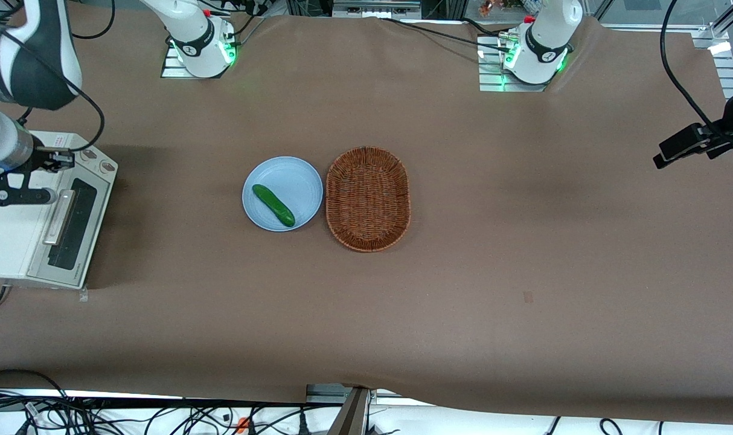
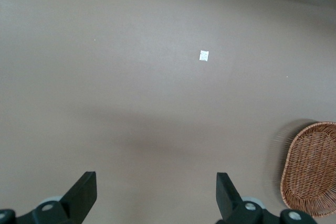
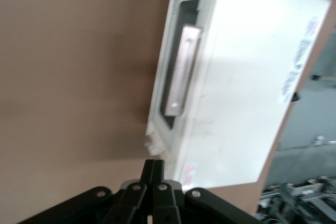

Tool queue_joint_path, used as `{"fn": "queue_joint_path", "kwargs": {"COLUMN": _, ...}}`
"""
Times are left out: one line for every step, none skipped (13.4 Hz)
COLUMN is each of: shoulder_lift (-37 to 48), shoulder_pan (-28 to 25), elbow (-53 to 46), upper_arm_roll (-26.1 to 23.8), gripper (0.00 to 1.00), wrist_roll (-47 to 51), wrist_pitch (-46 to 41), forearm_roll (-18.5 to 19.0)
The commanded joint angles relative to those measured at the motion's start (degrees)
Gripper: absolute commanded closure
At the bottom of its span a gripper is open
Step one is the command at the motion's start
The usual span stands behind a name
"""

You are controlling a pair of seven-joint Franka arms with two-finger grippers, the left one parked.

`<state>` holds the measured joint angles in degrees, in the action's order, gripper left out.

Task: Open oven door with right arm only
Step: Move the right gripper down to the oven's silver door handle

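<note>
Brown cloth covers the whole table. Landmark: the small white boxy toaster oven at the working arm's end of the table. Its oven door, a silver-grey metal flap with a dark glass window and a silver bar handle, is closed and faces the table's middle, toward a round pale-blue plate carrying a green cucumber and an oval brown wicker basket. The door's long axis, and the handle's, run roughly from the arm bases toward the front camera.

The large white jointed right arm reaches over the oven. Its black gripper hovers above the oven's top, near the control-knob end, with fingers pressed together and holding nothing; no contact with the handle is visible.

Step in hand, by judgement: approach. To do it well, the fingers should part, straddle the bar across its short dimension near mid-length, then pull along the door's hinge arc rather than straight outward, lest the light oven slide.
</note>
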<state>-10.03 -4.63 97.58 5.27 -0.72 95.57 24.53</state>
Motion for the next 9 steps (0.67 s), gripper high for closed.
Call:
{"fn": "queue_joint_path", "kwargs": {"shoulder_lift": -5.25, "shoulder_pan": -0.03, "elbow": 0.67, "upper_arm_roll": -0.52, "gripper": 1.0, "wrist_roll": 7.63, "wrist_pitch": 4.08, "forearm_roll": 8.57}}
{"fn": "queue_joint_path", "kwargs": {"shoulder_lift": -6.22, "shoulder_pan": -0.29, "elbow": 2.51, "upper_arm_roll": -0.61, "gripper": 1.0, "wrist_roll": 11.75, "wrist_pitch": 5.84, "forearm_roll": 12.44}}
{"fn": "queue_joint_path", "kwargs": {"shoulder_lift": -6.49, "shoulder_pan": -0.3, "elbow": 5.14, "upper_arm_roll": -0.61, "gripper": 1.0, "wrist_roll": 16.23, "wrist_pitch": 8.47, "forearm_roll": 16.3}}
{"fn": "queue_joint_path", "kwargs": {"shoulder_lift": -6.5, "shoulder_pan": -0.3, "elbow": 8.38, "upper_arm_roll": -0.53, "gripper": 1.0, "wrist_roll": 19.66, "wrist_pitch": 12.23, "forearm_roll": 20.08}}
{"fn": "queue_joint_path", "kwargs": {"shoulder_lift": -6.5, "shoulder_pan": -0.3, "elbow": 10.76, "upper_arm_roll": -0.44, "gripper": 1.0, "wrist_roll": 22.31, "wrist_pitch": 15.66, "forearm_roll": 22.65}}
{"fn": "queue_joint_path", "kwargs": {"shoulder_lift": -6.76, "shoulder_pan": -0.21, "elbow": 12.0, "upper_arm_roll": -0.35, "gripper": 1.0, "wrist_roll": 24.51, "wrist_pitch": 17.26, "forearm_roll": 23.54}}
{"fn": "queue_joint_path", "kwargs": {"shoulder_lift": -7.46, "shoulder_pan": -0.21, "elbow": 12.1, "upper_arm_roll": -0.35, "gripper": 1.0, "wrist_roll": 25.32, "wrist_pitch": 17.72, "forearm_roll": 23.81}}
{"fn": "queue_joint_path", "kwargs": {"shoulder_lift": -8.07, "shoulder_pan": -0.03, "elbow": 12.02, "upper_arm_roll": -0.26, "gripper": 1.0, "wrist_roll": 25.41, "wrist_pitch": 18.16, "forearm_roll": 23.99}}
{"fn": "queue_joint_path", "kwargs": {"shoulder_lift": -8.51, "shoulder_pan": 0.06, "elbow": 12.1, "upper_arm_roll": -0.17, "gripper": 1.0, "wrist_roll": 25.76, "wrist_pitch": 18.86, "forearm_roll": 24.34}}
